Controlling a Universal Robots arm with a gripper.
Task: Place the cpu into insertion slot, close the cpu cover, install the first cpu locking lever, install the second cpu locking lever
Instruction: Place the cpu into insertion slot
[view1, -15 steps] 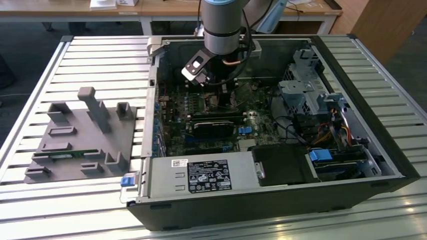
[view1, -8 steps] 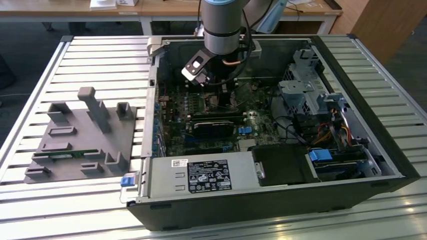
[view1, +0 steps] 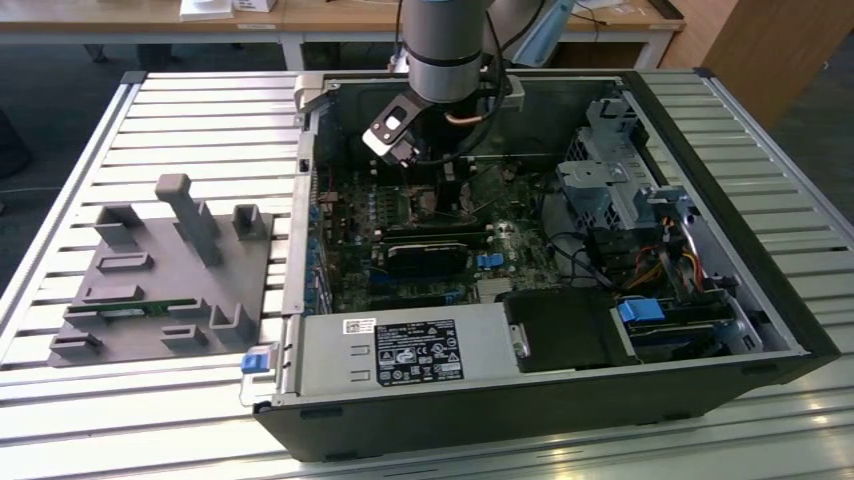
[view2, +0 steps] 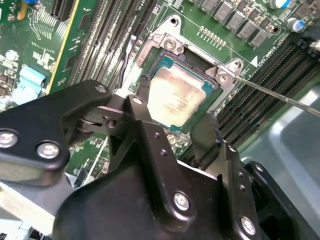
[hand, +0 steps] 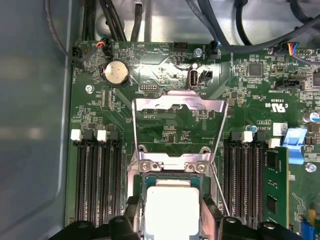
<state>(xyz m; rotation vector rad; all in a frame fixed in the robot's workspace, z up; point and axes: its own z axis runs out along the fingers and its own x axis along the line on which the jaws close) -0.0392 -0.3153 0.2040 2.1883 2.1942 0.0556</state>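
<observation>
The cpu (hand: 171, 206), a small square chip with a pale metal top, lies in the insertion slot on the green board; in the second wrist view the cpu (view2: 176, 97) sits low in the socket. My gripper (hand: 171, 222) straddles it, black fingers (view2: 141, 114) open on either side of the chip. The cpu cover (hand: 177, 102), a thin silvery frame with a square window, stands swung open beyond the socket's hinge plate (hand: 172, 162). A thin locking lever (view2: 280, 95) sticks out unlatched beside the socket. In the exterior view the gripper (view1: 404, 150) reaches down into the open computer case.
Memory slots (hand: 97, 175) flank the socket on both sides. Black cables (hand: 220, 30) run along the case wall. In the case are a power supply (view1: 400, 350) and a drive cage (view1: 627, 175). A grey fixture (view1: 160, 270) stands on the slatted table at the exterior view's left.
</observation>
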